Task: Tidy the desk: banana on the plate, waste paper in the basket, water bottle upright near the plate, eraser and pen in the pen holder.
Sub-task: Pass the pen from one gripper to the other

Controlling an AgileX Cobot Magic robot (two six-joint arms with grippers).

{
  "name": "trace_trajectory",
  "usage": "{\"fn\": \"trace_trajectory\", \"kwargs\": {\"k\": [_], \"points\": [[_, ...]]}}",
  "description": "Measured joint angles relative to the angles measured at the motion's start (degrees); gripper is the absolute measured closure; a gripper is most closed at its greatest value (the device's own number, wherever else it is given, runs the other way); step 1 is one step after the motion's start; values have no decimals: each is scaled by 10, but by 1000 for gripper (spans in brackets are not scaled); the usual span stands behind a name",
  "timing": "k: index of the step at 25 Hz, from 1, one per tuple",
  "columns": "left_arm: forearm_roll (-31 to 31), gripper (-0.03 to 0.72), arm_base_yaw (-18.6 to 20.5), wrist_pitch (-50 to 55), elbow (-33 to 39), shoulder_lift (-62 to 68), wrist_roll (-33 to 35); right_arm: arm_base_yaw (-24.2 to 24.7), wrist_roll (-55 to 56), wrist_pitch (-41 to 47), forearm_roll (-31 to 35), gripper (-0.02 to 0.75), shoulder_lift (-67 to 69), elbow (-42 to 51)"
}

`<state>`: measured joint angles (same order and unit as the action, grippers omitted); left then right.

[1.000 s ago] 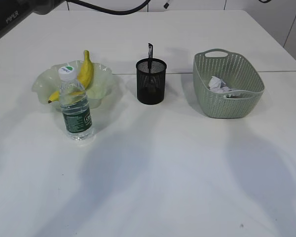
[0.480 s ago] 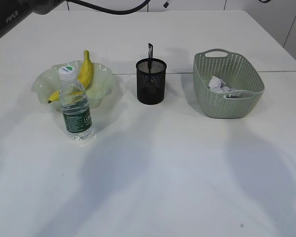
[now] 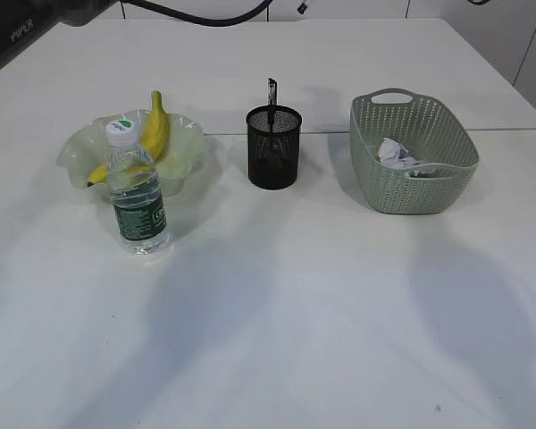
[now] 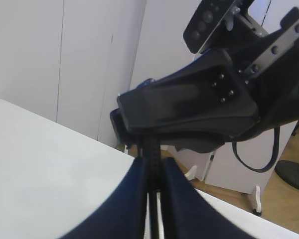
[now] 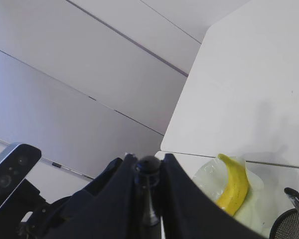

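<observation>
Nearest me: water bottle [image 3: 138, 190] upright, just in front of plate [image 3: 184, 147]. Behind it banana [image 3: 153, 132] lying on plate. I see pen holder [image 3: 274, 147] mid-table, pen [image 3: 272, 94] standing inside; eraser hidden from me. Basket [image 3: 413, 165] at right, waste paper [image 3: 398, 155] inside. Left gripper [image 4: 152, 181] fingers pressed together, holding nothing. Right gripper [image 5: 148, 191] likewise closed, empty, raised off desk.

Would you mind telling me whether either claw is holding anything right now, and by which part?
Nothing is held: the left claw and right claw are both shut and empty.
</observation>
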<state>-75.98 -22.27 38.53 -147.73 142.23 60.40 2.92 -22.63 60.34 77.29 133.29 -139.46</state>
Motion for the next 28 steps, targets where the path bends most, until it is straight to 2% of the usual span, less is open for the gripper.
{"fn": "trace_trajectory", "kwargs": {"k": [15,28], "points": [[-2,634,0,0,0,0,0,0,-1,0,1,643,0,0],[-5,523,0,0,0,0,0,0,-1,0,18,647,0,0]]}}
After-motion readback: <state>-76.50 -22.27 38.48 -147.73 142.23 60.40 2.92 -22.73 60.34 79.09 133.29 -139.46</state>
